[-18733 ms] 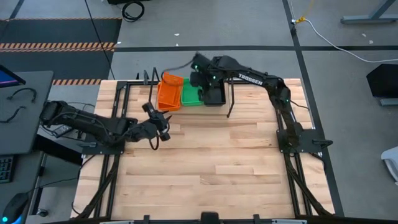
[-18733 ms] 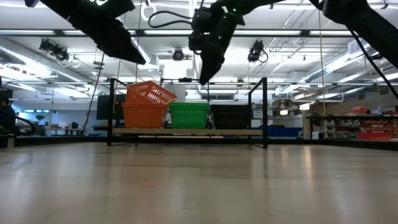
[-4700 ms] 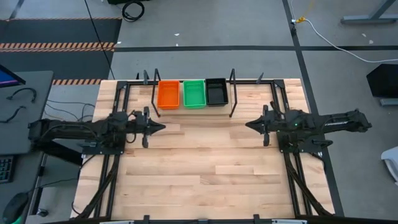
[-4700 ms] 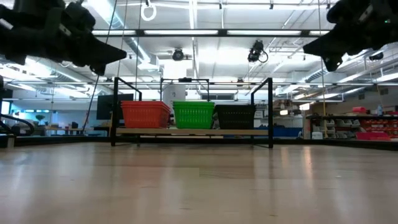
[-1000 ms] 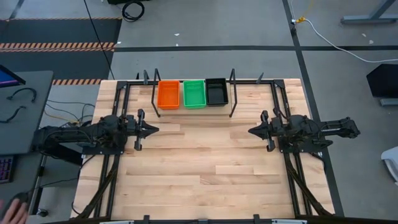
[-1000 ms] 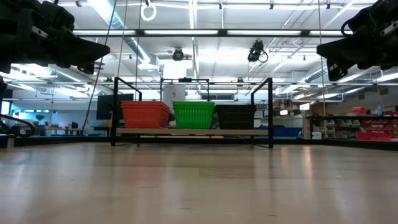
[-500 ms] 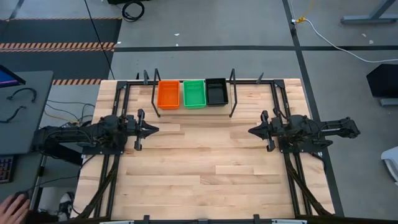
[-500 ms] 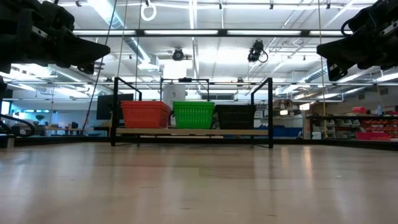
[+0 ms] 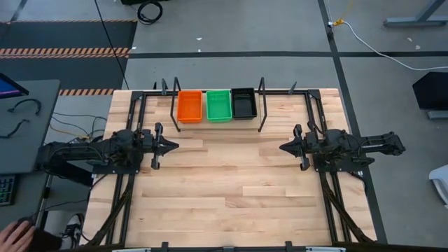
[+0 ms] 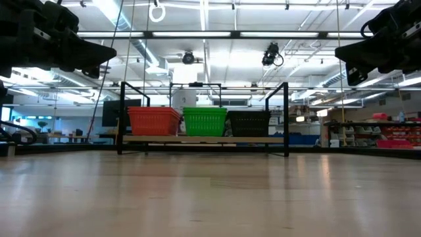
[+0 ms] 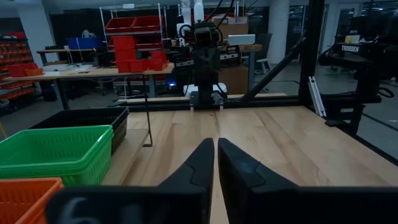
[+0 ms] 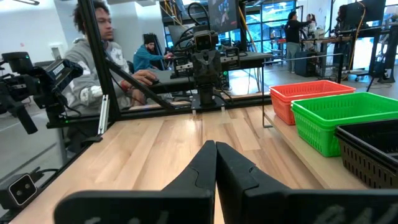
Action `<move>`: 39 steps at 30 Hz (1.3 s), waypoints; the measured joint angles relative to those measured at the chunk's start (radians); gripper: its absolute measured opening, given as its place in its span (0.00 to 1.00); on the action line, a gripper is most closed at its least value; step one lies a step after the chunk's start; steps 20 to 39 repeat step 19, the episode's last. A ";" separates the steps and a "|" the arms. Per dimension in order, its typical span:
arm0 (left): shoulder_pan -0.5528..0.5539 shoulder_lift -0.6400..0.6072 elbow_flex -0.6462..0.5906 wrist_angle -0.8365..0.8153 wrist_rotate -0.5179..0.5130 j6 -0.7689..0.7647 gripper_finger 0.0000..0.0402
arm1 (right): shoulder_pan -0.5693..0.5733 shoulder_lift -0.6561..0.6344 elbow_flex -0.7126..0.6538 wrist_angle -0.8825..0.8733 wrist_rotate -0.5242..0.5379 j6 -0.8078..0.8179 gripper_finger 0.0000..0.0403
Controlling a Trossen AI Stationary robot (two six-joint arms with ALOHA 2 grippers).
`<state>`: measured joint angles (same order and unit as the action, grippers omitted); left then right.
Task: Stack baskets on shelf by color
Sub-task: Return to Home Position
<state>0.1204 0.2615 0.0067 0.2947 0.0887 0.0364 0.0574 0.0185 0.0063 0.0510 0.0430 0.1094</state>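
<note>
The left gripper (image 11: 216,144) hangs over the table's (image 9: 231,189) left side, its 2 fingers pressed together with only a hairline gap, holding nothing. The right gripper (image 12: 216,147) sits over the right side, its fingers closed the same way and just as empty. The 2 point at each other across the wood, well apart. In the low view both are dark shapes cut off by the upper corners, but their closed fingertips show there, pointing inward. Farther back, between the arms and near the far edge, the shelf (image 10: 200,139) carries 3 colours in a row, just beside one another. The orange basket (image 9: 190,106) is on the left arm's side, the green basket (image 9: 218,105) in the middle and the black basket (image 9: 243,103) on the right arm's side. From above each shows as 1 rectangle, and whether others nest inside cannot be made out. The left wrist view crops the orange one at a corner and half hides the black one behind the green; the right wrist view cuts the black one off at the edge. Beyond the table a seated person (image 12: 84,65) is partly hidden by a black post, with a second person (image 12: 148,55) behind. A hand (image 9: 15,234) is clipped by the high view's lower left corner.
</note>
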 joint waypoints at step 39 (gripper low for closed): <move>0.000 0.000 0.000 0.000 0.000 0.000 0.06 | 0.000 0.000 0.000 0.000 0.000 0.000 0.02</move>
